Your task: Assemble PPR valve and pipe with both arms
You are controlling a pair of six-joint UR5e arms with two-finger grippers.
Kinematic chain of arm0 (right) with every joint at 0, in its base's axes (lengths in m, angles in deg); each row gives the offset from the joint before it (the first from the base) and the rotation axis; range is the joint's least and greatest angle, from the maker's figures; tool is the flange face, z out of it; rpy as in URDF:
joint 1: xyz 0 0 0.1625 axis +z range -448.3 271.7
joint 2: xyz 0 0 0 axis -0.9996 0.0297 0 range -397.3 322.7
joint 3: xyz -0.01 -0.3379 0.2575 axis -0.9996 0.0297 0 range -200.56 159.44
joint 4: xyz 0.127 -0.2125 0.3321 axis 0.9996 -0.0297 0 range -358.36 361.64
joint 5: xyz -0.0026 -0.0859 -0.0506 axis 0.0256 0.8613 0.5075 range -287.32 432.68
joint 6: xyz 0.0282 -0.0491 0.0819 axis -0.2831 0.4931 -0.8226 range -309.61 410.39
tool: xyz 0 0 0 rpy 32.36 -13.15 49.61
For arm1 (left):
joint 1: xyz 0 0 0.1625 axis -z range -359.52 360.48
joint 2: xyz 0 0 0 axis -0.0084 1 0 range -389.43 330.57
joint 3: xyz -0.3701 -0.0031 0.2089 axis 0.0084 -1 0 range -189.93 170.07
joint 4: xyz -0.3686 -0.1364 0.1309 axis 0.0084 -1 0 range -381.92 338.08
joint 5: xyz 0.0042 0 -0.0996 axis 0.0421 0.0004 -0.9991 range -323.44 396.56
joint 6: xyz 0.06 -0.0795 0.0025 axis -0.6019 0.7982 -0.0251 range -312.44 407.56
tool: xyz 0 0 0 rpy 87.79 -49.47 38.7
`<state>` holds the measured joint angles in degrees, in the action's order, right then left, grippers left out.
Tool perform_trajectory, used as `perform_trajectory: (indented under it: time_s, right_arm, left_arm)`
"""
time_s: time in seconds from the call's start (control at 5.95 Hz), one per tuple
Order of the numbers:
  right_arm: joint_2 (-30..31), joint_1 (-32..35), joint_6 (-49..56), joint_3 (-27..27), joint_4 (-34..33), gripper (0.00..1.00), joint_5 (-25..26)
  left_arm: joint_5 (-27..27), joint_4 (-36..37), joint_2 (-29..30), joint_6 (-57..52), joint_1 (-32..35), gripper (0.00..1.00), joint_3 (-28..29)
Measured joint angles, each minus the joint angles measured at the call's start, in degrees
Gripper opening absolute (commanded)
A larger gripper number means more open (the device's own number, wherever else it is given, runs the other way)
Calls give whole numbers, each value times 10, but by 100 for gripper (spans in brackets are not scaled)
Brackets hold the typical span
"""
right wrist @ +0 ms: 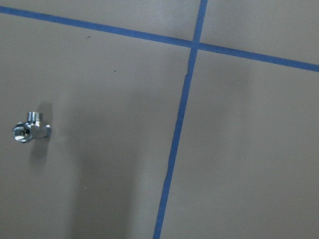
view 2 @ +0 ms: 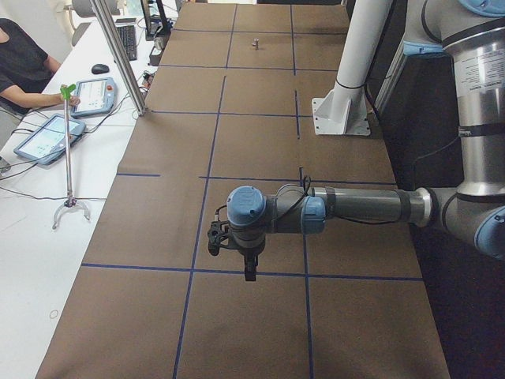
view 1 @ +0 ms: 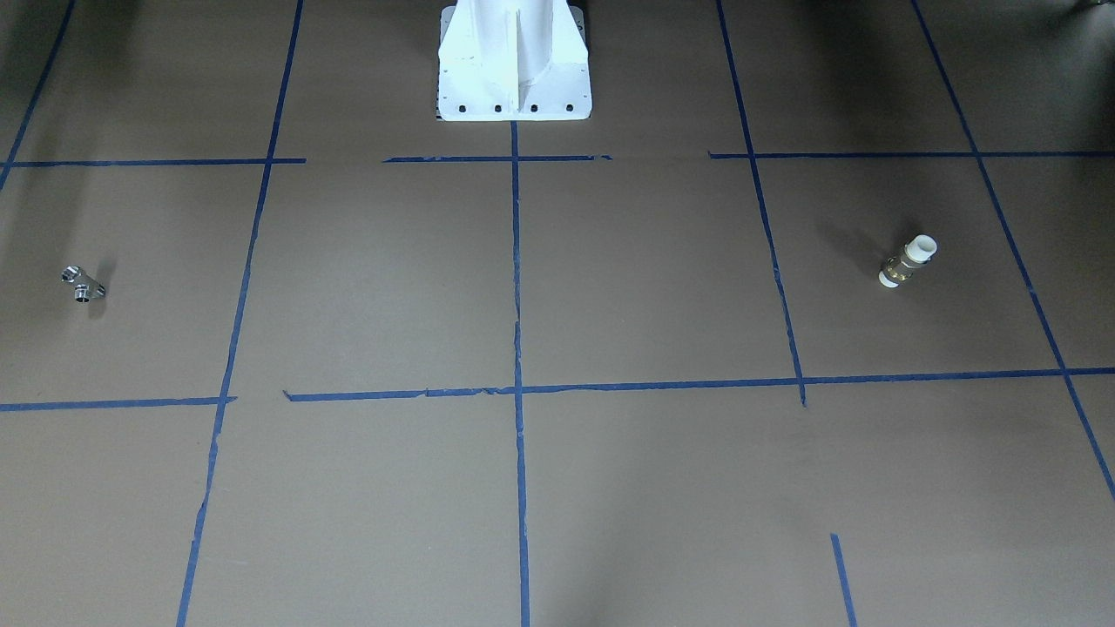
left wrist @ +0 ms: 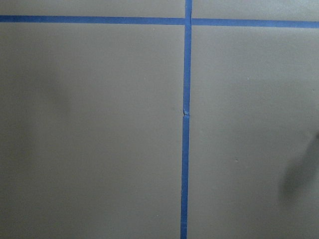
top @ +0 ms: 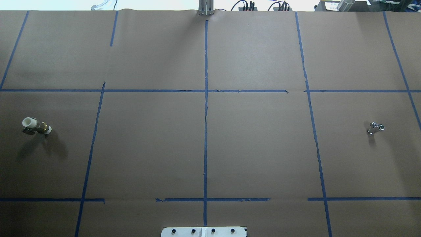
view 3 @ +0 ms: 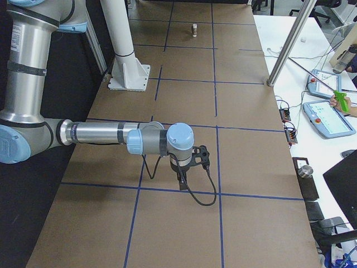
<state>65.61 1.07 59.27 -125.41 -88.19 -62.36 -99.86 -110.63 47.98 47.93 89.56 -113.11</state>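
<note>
The PPR valve [view 1: 83, 285], a tiny chrome branched fitting, lies on the brown table on my right side; it also shows in the overhead view [top: 375, 128] and at the left of the right wrist view [right wrist: 31, 130]. The pipe [view 1: 908, 261], white ends with a brass middle, lies on my left side [top: 36, 126]. My left gripper [view 2: 249, 272] hangs above the table, seen only in the exterior left view. My right gripper [view 3: 182, 185] hangs above the table, seen only in the exterior right view. I cannot tell whether either is open or shut. The left wrist view shows only table and tape.
Blue tape lines [top: 206, 108] divide the brown paper table into squares. The white robot base [view 1: 514, 70] stands at the table's middle edge. An aluminium post [view 2: 118, 55] and side tables with tablets and operators [view 2: 24, 63] border the far long edge.
</note>
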Motion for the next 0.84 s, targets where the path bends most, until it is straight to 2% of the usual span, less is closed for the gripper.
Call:
perform_trajectory:
  time_s: [0.84]
  right_arm:
    - [10,0,0,0,1,100,-8]
  left_arm:
    - [-2,-12,-3,-2,-10,100,7]
